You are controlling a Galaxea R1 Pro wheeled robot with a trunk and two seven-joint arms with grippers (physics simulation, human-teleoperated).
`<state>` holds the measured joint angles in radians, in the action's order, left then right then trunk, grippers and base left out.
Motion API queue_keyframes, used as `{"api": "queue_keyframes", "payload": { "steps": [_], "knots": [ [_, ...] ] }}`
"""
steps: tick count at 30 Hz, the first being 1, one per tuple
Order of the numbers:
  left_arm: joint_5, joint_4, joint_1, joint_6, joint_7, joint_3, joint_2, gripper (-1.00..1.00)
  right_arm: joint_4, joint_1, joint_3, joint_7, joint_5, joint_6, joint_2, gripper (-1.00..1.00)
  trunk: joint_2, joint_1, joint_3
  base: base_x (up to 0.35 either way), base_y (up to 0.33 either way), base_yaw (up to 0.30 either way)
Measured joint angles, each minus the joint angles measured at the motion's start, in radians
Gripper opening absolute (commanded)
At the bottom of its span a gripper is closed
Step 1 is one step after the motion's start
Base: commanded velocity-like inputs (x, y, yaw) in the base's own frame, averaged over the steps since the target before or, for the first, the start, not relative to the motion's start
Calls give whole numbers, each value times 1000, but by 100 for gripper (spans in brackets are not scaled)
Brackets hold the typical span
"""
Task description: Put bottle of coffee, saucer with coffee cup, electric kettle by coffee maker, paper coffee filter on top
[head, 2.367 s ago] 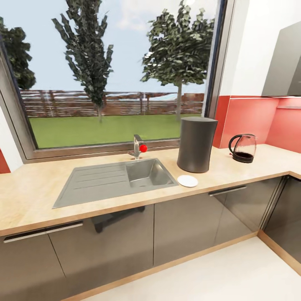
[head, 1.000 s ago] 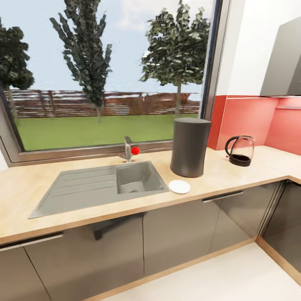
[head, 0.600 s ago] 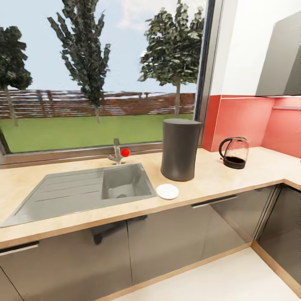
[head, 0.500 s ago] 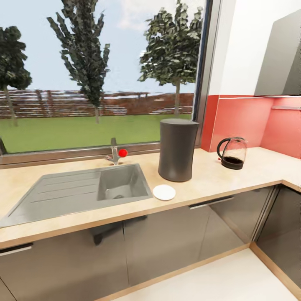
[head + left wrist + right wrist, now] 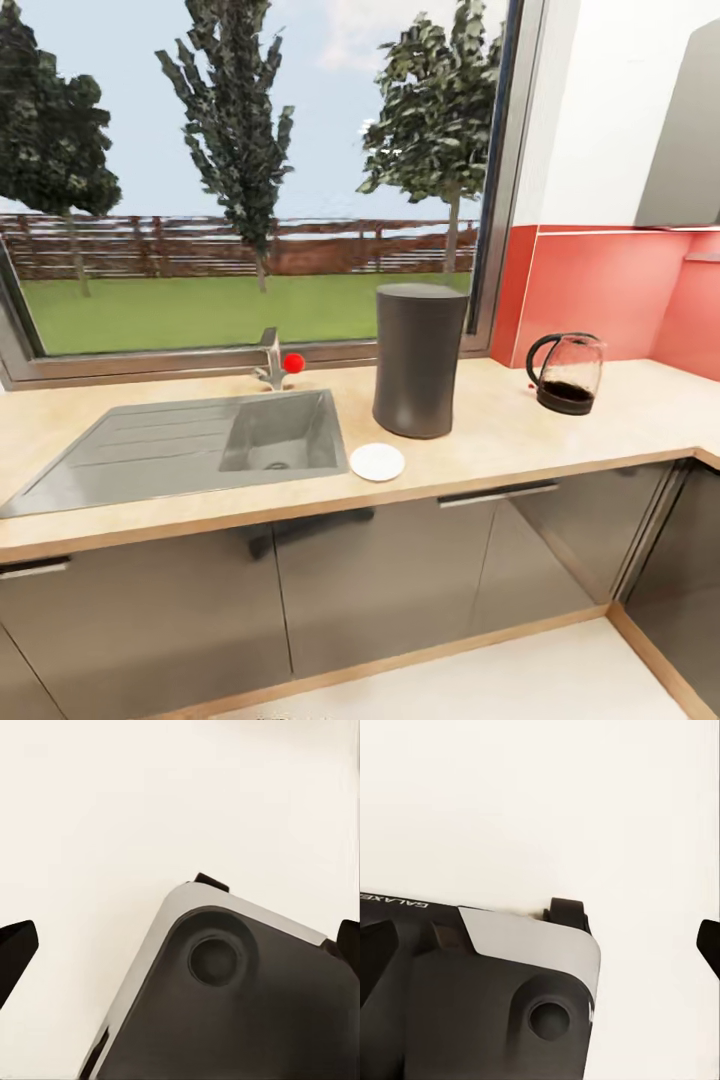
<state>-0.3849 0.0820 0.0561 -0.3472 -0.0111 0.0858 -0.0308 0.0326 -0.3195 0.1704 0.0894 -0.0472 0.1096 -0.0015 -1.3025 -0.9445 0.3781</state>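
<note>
Both end effectors spread above pale floor.

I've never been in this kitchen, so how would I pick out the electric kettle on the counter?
Start at the big window and follow the light wooden countertop rightward, past the sink and the tall dark cylinder. The kettle stands before the red wall, the one see-through thing there, with a black handle and base.

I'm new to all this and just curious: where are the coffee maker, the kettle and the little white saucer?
coffee maker (image 5: pixel 419 360), head view, middle of its dark body.
electric kettle (image 5: pixel 570 372), head view, its glass belly.
saucer (image 5: pixel 377 462), head view, centre of the white disc.
</note>
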Motion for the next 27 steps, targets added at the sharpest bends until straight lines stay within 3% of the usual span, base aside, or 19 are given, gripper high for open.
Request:
{"api": "queue_keyframes", "payload": {
  "steps": [5,13,27],
  "knots": [
    [3,0,0,1,0,-1,7,100,0,0,1,1,1,-2,-1,100,0,0,2,0,-330,198],
    [5,-1,0,1,0,-2,13,100,0,0,4,8,6,-5,-4,100,0,0,2,0,-330,21],
    [12,-2,0,0,0,-5,14,100,0,2,9,19,68,-15,-12,100,0,0,2,-72,-323,1]
  ]
}}
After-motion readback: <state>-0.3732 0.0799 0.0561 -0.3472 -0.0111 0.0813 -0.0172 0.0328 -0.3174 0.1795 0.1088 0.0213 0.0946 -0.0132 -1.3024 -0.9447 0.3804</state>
